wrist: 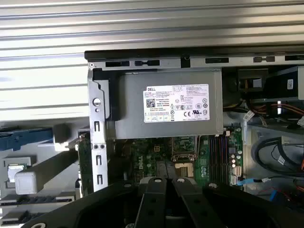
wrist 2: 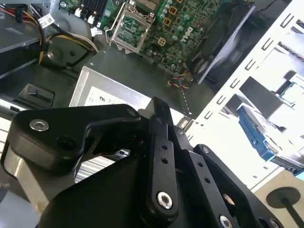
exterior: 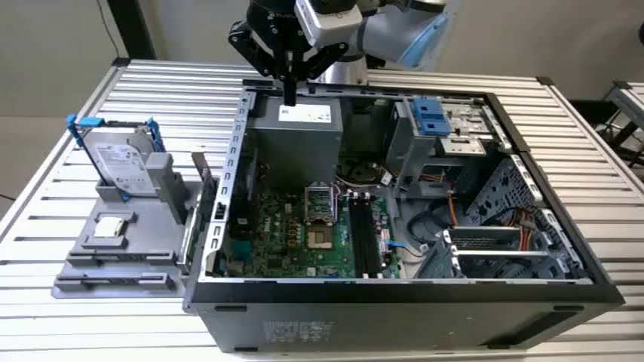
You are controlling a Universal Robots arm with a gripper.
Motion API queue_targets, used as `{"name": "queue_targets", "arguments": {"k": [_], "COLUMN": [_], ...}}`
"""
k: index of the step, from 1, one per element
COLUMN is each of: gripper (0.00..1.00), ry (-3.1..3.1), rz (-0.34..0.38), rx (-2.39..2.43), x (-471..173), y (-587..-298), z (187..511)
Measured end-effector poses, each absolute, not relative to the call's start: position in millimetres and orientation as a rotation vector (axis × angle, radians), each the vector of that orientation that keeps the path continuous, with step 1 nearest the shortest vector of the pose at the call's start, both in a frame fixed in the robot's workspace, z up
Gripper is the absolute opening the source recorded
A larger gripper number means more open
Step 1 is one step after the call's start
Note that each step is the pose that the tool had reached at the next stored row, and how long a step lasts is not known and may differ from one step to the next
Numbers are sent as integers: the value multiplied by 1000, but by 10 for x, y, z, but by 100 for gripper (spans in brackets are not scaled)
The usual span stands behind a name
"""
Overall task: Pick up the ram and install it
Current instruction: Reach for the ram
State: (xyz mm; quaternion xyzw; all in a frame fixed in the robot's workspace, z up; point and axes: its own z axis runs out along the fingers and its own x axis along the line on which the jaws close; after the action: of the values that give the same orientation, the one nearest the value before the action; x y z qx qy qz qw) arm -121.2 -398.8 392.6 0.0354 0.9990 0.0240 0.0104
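So the ribbed metal table (exterior: pixel 151 83) carries one open computer case (exterior: pixel 403 298) lying on its side. Inside it are one grey power supply (exterior: pixel 292 143), the green motherboard (exterior: pixel 286 234) with its CPU socket (exterior: pixel 318 202) and black memory slots (exterior: pixel 363 241), plus a drive cage (exterior: pixel 427 121) with a blue clip.

Just beside the case, on the exterior view's left, is one grey fixture (exterior: pixel 121 256) holding one hard drive (exterior: pixel 119 162) upright in blue rails.

The gripper (exterior: pixel 289 96) hangs over the power supply's label end. Its jaws look pinched together with nothing between them.

An expansion card is standing on edge at the fixture's side nearest the case wall. It sits outside the case and well apart from the jaws.
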Motion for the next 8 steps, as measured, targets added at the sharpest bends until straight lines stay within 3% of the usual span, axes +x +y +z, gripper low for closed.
{"name": "queue_targets", "arguments": {"k": [8], "gripper": [0], "ry": [3118], "rz": [75], "rx": [110], "x": [-1211], "y": [-3988], "z": [3926]}}
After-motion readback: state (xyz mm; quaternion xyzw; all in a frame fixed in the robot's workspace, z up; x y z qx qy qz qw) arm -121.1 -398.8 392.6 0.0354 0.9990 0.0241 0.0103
